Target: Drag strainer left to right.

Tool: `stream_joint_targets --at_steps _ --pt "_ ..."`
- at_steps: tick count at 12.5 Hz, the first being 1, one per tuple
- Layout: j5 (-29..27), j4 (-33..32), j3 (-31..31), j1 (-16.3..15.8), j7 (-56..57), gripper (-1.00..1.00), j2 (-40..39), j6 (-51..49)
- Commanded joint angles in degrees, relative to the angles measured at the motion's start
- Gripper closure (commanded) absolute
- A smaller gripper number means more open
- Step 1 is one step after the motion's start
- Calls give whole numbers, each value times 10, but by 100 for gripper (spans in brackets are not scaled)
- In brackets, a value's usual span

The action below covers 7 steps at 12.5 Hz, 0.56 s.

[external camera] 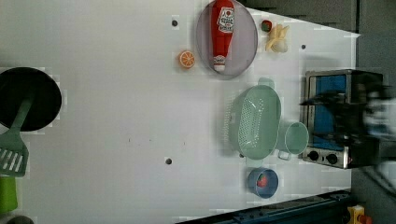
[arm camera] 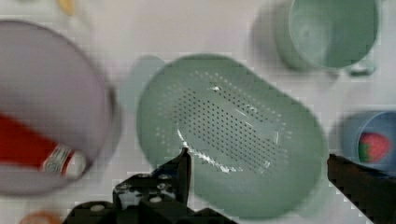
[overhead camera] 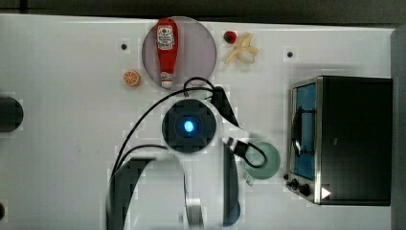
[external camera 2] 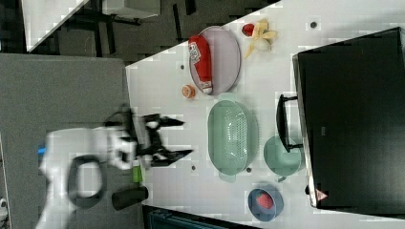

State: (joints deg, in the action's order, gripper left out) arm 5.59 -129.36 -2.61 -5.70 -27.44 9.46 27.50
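The gripper (external camera 2: 184, 137) hung fully spread and empty above the strainer (external camera 2: 232, 138), which sat just beside the mug (external camera 2: 282, 155); light, stiff and slippery plastic, probably best hooked at its wide rim.

strainer (external camera: 256, 122): we see pale mint green, its bottom dotted with small holes
mug (external camera: 296, 138): we see the same mint green, plain
ketchup bottle (external camera: 222, 33): red with a white label
plate (external camera: 248, 42): greyish lilac
bowl (external camera: 262, 182): blue, something red inside
counter (external camera: 116, 116): white
end effector (external camera 2: 174, 137): black
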Motion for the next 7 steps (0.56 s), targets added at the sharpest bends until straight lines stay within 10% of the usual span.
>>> stream_joint_targets --at_steps 1,7 --pt "-41 87 -19 11 166 -100 58 -118" --pt "-34 188 -32 12 311 -100 74 -215"
